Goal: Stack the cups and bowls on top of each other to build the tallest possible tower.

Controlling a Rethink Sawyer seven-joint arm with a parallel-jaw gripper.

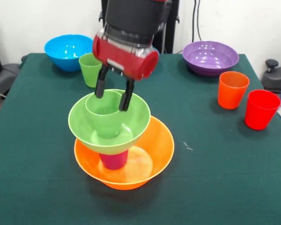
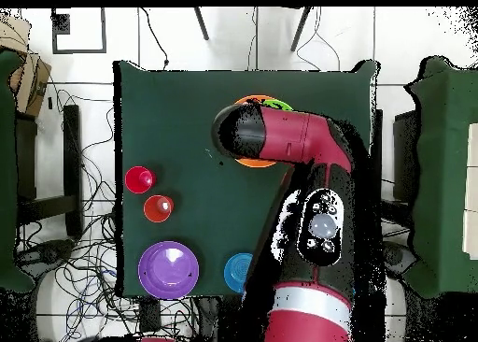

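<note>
The tower stands at the table's middle: the big orange bowl [image 1: 154, 150] as base, the pink cup [image 1: 114, 160] inside it, the lime green bowl [image 1: 131, 123] tilted on that cup, and a green cup [image 1: 103, 119] sitting in the green bowl. My gripper [image 1: 112, 101] reaches down from above with its two fingers [image 1: 126, 96] at either side of the green cup's rim, open. In the overhead view the arm [image 2: 289, 137] covers the tower; only edges of the orange bowl [image 2: 252, 162] and green bowl [image 2: 276, 103] show.
A second green cup [image 1: 89, 70] and a blue bowl [image 1: 68, 50] stand at the far left. The purple bowl [image 1: 210, 57], orange cup [image 1: 232, 89] and red cup [image 1: 261, 108] stand at the right. The overhead view shows a blue bowl [image 2: 237, 271] near the robot's base.
</note>
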